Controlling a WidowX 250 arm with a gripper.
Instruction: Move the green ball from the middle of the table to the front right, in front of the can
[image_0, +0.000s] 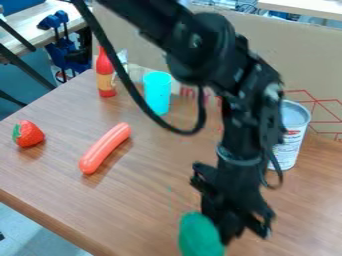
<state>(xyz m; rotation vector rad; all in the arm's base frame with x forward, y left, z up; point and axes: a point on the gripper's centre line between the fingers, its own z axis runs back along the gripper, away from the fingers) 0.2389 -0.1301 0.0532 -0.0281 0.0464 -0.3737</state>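
Look to the lower middle of the frame and you will find your gripper (230, 234), pointing down over the table (150, 200). Your black arm (200, 47) slants in from the top edge, bends in the upper middle and drops toward it, with a cable (120, 65) looping down on its left. Right against the gripper, on its left side in the picture, you have a rounded green thing (200, 235) near the bottom edge. You cannot tell from here whether the pincer is apart, together or clamped on that green thing, since the dark parts overlap it.

To the left of the frame, you see a red strawberry (31, 135) with a green top, lying on the table. An orange-red sausage (105, 148) lies at a slant to the right of it. Farther up, a red bottle (105, 75) stands upright, and a light blue cup (157, 93) stands to its right. At the right, just beside your arm, a pale can (288, 137) stands in front of the cardboard (304, 55).
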